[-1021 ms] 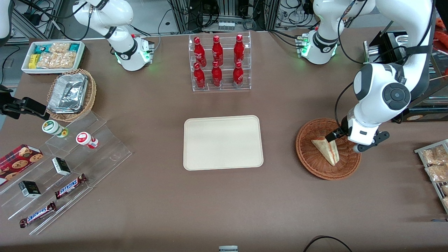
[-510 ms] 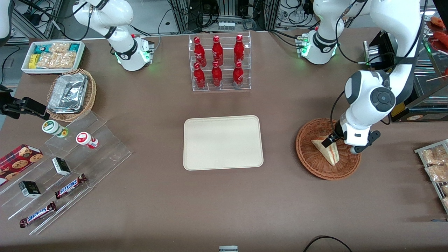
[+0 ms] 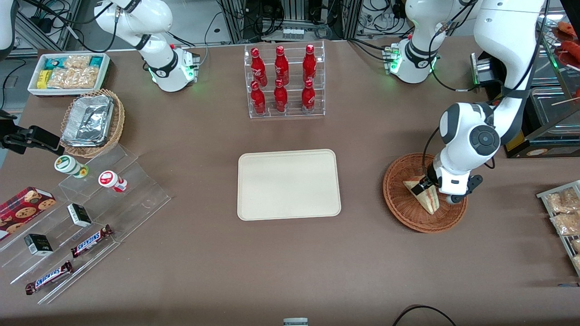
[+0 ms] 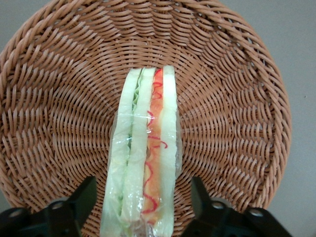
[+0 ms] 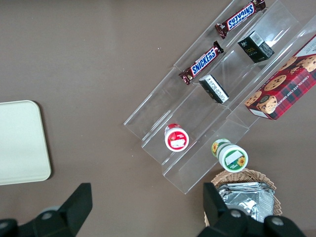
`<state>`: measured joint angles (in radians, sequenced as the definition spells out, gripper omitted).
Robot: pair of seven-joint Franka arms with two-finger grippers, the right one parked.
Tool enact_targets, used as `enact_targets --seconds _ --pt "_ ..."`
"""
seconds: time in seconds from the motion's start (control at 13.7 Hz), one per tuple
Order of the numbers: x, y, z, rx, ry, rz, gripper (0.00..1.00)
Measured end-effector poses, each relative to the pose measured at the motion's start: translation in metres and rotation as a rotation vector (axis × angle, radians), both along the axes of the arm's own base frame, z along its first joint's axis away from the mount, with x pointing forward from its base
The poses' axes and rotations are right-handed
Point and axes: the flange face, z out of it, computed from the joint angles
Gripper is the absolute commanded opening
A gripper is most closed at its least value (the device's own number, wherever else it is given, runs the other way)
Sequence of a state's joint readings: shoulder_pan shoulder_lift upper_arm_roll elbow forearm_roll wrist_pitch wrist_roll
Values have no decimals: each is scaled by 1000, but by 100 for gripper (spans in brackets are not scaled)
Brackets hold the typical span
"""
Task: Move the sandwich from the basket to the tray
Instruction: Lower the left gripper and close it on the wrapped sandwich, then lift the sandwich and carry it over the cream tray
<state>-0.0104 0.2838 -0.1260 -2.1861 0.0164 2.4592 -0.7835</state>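
Note:
The sandwich (image 3: 424,196), a wrapped pale bread wedge with green and red-orange filling, lies in the reddish-brown wicker basket (image 3: 398,213) toward the working arm's end of the table. My left gripper (image 3: 428,185) hangs low over it, open. In the left wrist view the sandwich (image 4: 145,163) lies between the two black fingers (image 4: 81,202), with a gap on each side, and the basket (image 4: 59,98) weave fills the background. My gripper (image 4: 142,198) holds nothing. The cream tray (image 3: 288,184) lies bare at the table's middle, beside the basket.
A clear rack of red bottles (image 3: 284,81) stands farther from the front camera than the tray. Toward the parked arm's end are a stepped acrylic shelf of snacks (image 3: 90,213), a tan basket of foil containers (image 3: 93,122) and a white bin (image 3: 69,72). Snack bags (image 3: 564,213) lie in a rack at the front view's right edge.
The left arm has lowered over the basket, bringing its open fingers down around the sandwich. The sandwich and basket have not moved.

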Motion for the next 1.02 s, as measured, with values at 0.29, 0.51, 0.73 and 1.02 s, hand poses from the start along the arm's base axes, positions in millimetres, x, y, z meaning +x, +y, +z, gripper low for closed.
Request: enact_targets --seconds 0.29,0.51,0.73,1.02 --pt "0 0 1 0 -1 0 0" --pt "3 -1 14 6 23 -14 0" --pt "17 -12 67 15 90 -91 0" --pt "27 -80 122 12 79 -213 0"
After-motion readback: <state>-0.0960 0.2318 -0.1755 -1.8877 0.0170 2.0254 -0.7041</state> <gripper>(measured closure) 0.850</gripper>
